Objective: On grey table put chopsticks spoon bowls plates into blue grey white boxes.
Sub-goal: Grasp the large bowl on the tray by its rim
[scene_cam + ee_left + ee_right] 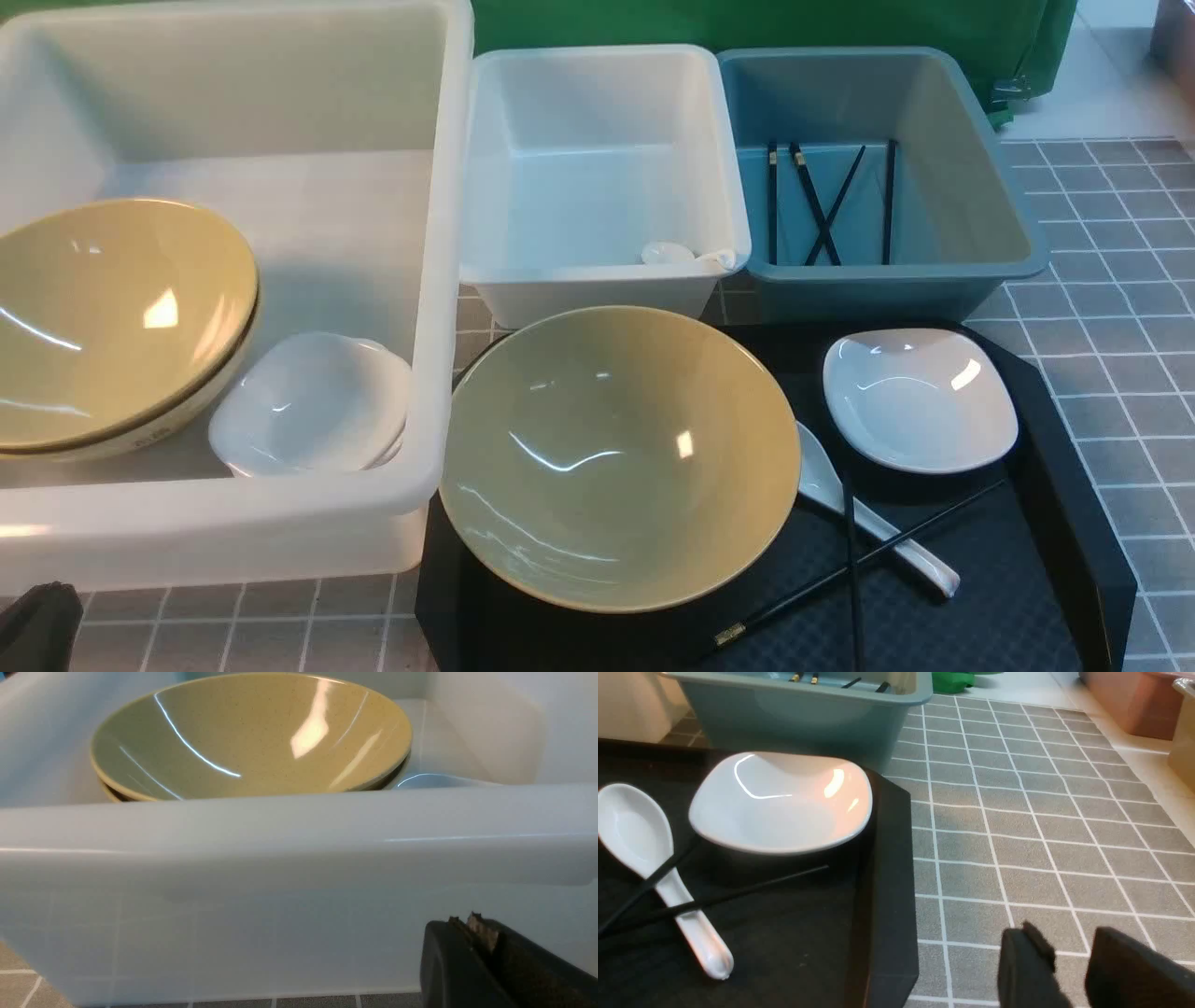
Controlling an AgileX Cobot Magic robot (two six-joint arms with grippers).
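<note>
Since the black tray (1064, 560) is not yet cleared: I judge the step in hand is fetching one of the pieces left on it.
Right pincer (1069, 970): fingers parted, nothing between them, above the grey table (1041, 826) just beside the tray's edge.
Left pincer (469, 933): fingers pressed together, empty, low outside the near wall of the large whitish box (299, 858).
On the tray: one yellow bowl (619, 457), one white plate (920, 399), and one spoon (878, 527) with two chopsticks (887, 551) lying across its handle.
Already boxed: stacked bowls (112, 317) and stacked plates (313, 401) in the large box, another spoon (677, 254) in the white box (597, 289), four sticks (826, 201) in the blue-grey box (896, 285).
Doing it well: the chopsticks lie on top, so I would take them first. I should pinch near where they cross and lift straight up, so the glossy spoon beneath is not dragged.
Risk: thin sticks may slip or pivot in my grip.
</note>
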